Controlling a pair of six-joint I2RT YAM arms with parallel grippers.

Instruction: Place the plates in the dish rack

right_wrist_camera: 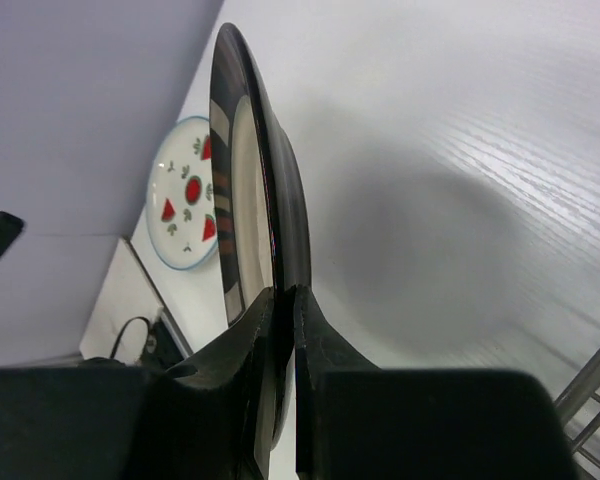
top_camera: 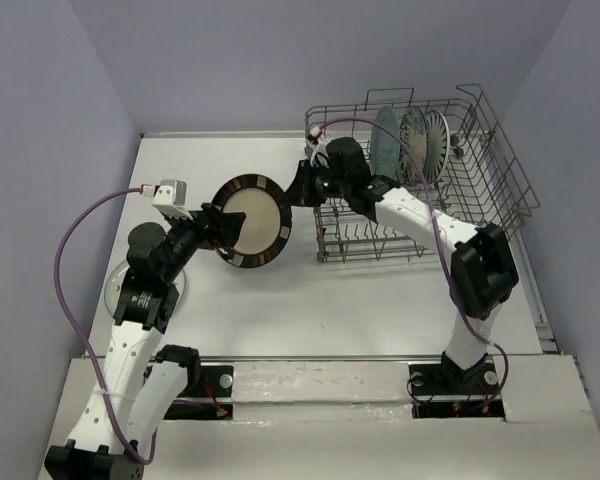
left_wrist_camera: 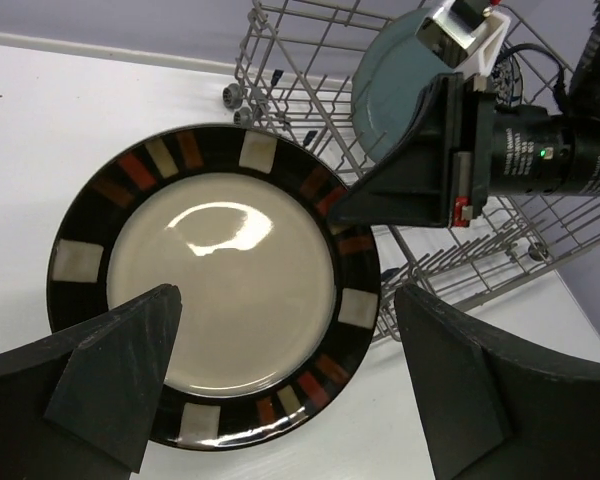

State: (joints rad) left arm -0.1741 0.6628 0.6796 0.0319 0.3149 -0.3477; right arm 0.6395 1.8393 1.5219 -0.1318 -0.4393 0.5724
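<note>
A cream plate with a dark rim of red and white blocks (top_camera: 252,222) (left_wrist_camera: 220,270) hangs tilted above the table, left of the dish rack (top_camera: 420,185). My right gripper (top_camera: 298,190) (right_wrist_camera: 285,295) is shut on its right rim, seen edge-on as the plate rim (right_wrist_camera: 250,150) in the right wrist view. My left gripper (top_camera: 212,225) (left_wrist_camera: 285,300) stands open at the plate's left side, facing its front, fingers wide apart and holding nothing. In the rack a teal plate (top_camera: 385,140) (left_wrist_camera: 390,80) and a striped plate (top_camera: 425,145) stand upright.
A white plate with small red marks (right_wrist_camera: 185,195) lies flat on the table at the left, mostly hidden under my left arm (top_camera: 140,290). The wire rack (left_wrist_camera: 310,90) stands at the back right, with grey walls on both sides.
</note>
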